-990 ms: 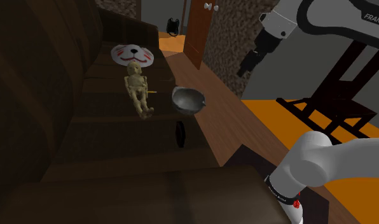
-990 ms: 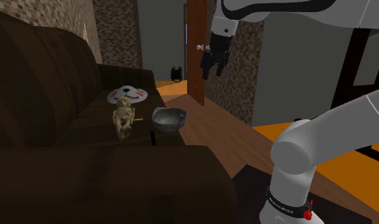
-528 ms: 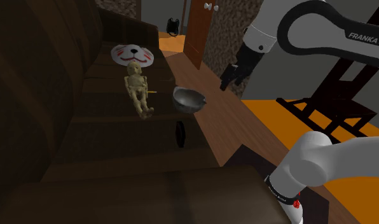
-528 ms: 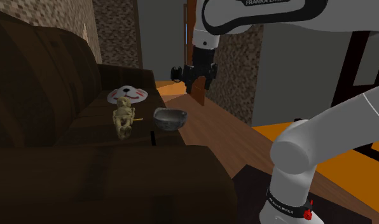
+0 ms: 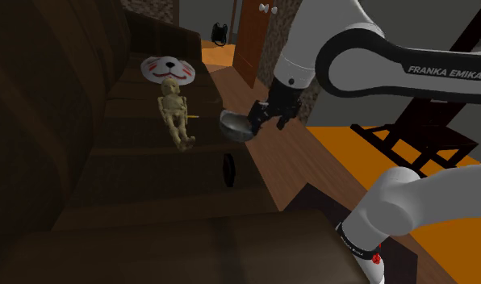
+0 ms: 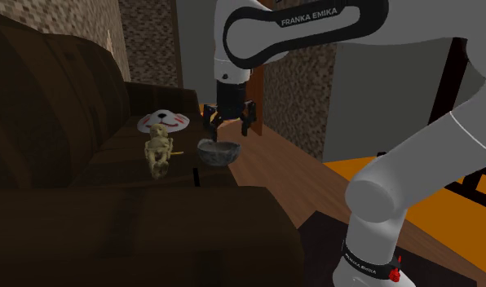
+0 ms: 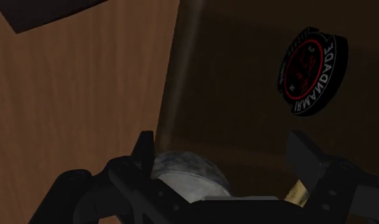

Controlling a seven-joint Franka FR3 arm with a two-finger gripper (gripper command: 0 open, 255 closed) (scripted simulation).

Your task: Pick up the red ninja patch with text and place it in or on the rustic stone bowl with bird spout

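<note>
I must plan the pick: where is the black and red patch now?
In the shoulder view, the patch is on the sofa seat near its front edge, just below the grey bowl and right of the skeleton figure.

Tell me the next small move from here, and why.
Probably carry the gripper away from the bowl toward the patch: it hangs open and empty over the bowl, while the patch lies apart on the sofa seat, untouched.
</note>
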